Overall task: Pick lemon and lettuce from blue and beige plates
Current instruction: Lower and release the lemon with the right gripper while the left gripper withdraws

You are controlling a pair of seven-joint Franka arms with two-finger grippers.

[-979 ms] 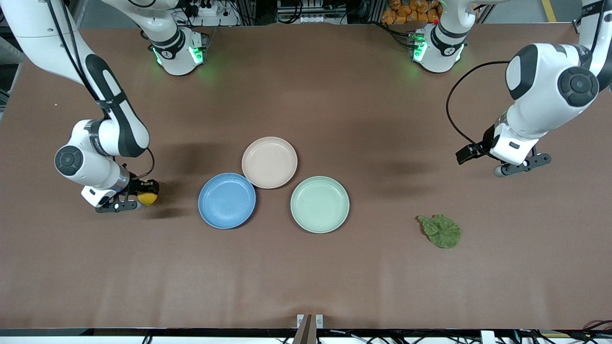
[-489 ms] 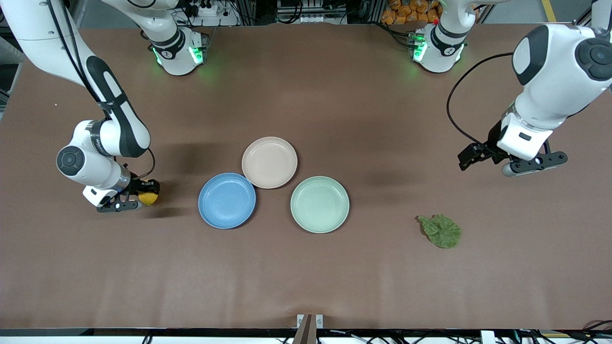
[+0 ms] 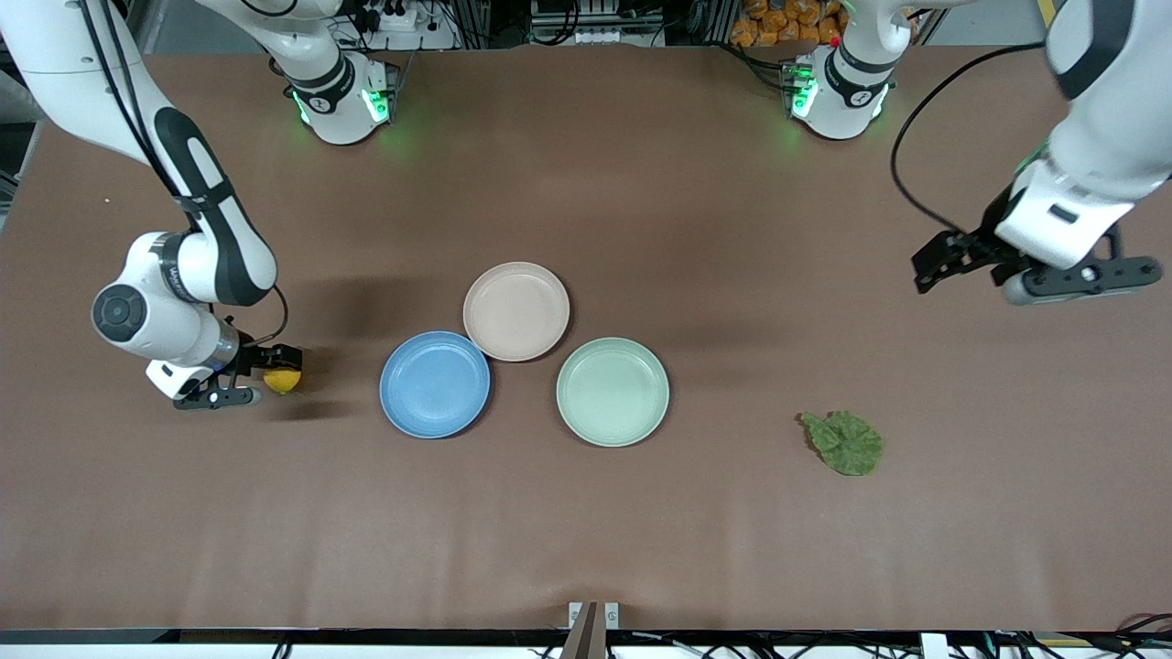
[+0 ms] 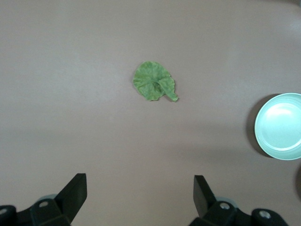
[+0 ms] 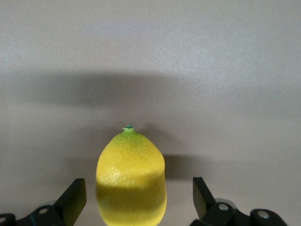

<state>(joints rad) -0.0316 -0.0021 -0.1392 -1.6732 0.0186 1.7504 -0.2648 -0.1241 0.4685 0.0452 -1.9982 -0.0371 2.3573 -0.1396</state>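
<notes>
The lemon (image 3: 282, 381) lies on the bare table toward the right arm's end, beside the blue plate (image 3: 434, 384) but apart from it. My right gripper (image 3: 256, 389) is low at the lemon and open. In the right wrist view the lemon (image 5: 130, 174) sits between the fingertips (image 5: 75, 195) with a gap on each side. The lettuce (image 3: 844, 442) lies flat on the table toward the left arm's end. My left gripper (image 3: 1071, 279) is open and empty, high over the table, and its wrist view shows the lettuce (image 4: 154, 87) well below. The beige plate (image 3: 515, 311) and the blue plate are empty.
A pale mint-green plate (image 3: 612, 392) stands empty beside the blue and beige plates, between them and the lettuce; it also shows in the left wrist view (image 4: 280, 126). The brown table (image 3: 586, 531) is bare nearer the front camera.
The left arm has risen and swung toward its own end of the table, away from the lettuce. The right wrist has shifted slightly away from the plates. The lemon and lettuce have not moved.
</notes>
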